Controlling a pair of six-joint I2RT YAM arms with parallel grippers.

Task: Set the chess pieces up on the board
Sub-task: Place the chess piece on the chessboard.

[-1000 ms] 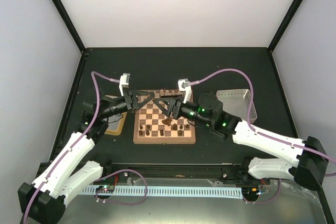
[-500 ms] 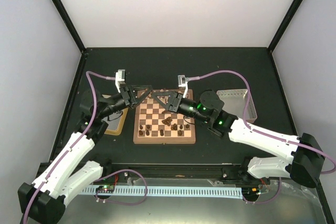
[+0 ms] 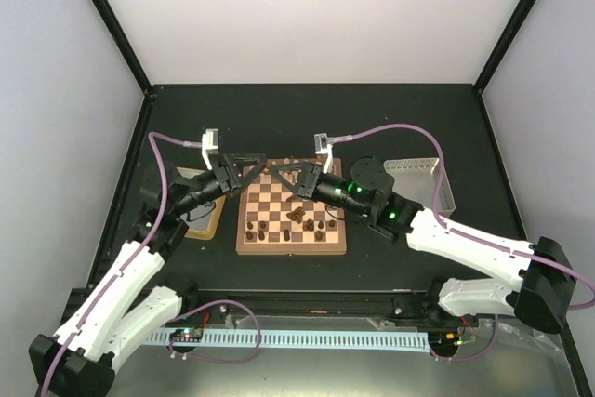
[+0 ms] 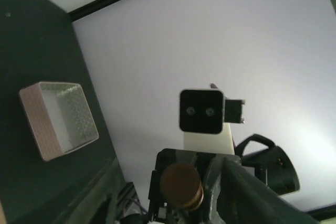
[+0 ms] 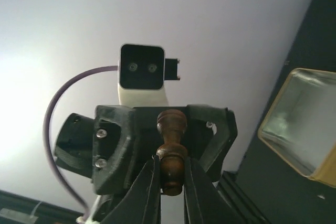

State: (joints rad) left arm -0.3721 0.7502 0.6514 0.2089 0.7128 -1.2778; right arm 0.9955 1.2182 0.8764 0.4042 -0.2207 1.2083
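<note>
My right pincer (image 5: 172,162) has clenched on the dark piece (image 5: 172,124) and my left pincer (image 3: 262,164) has released it: handover complete, placement on the board (image 3: 290,247) can follow.

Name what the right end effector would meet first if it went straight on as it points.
Probably the left end effector, facing it head-on just past its own gripped dark chess piece; depth is unclear.
</note>
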